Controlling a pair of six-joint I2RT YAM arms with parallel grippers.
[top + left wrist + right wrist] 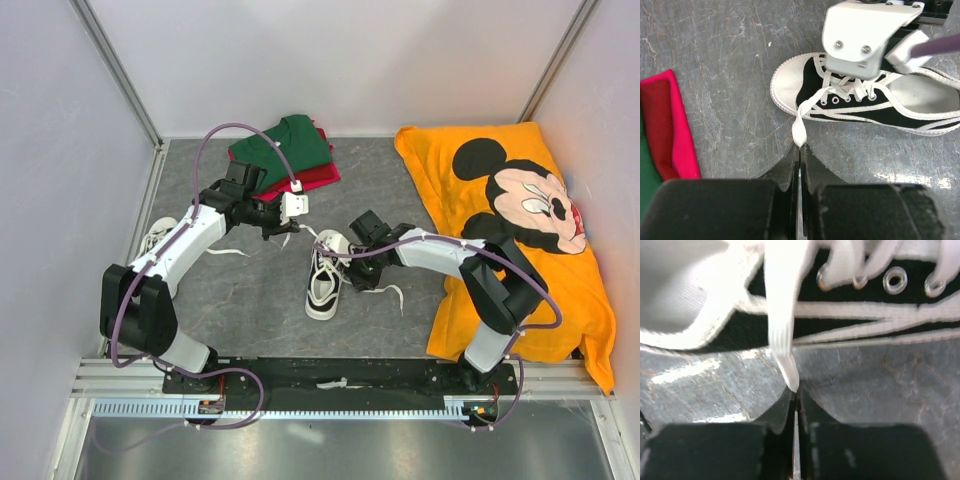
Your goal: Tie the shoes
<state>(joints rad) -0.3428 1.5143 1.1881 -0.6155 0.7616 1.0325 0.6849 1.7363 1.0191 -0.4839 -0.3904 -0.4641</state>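
One shoe (325, 277), a small black-and-white canvas sneaker with a white toe, lies mid-table; in the left wrist view this shoe (805, 87) points its toe left. My left gripper (283, 228) (800, 149) is shut partway along a white lace (807, 107) that runs up to the eyelets. At the shoe's right side, my right gripper (352, 262) (796, 392) is shut partway along the other lace (780, 325). The second shoe (158, 236) sits at the far left, partly hidden behind my left arm.
Folded green and red shirts (285, 152) (670, 130) lie at the back left. An orange Mickey Mouse cloth (520, 240) covers the right side. A white housing (865, 35) with a purple cable hangs over the shoe's tongue. Walls close in on three sides.
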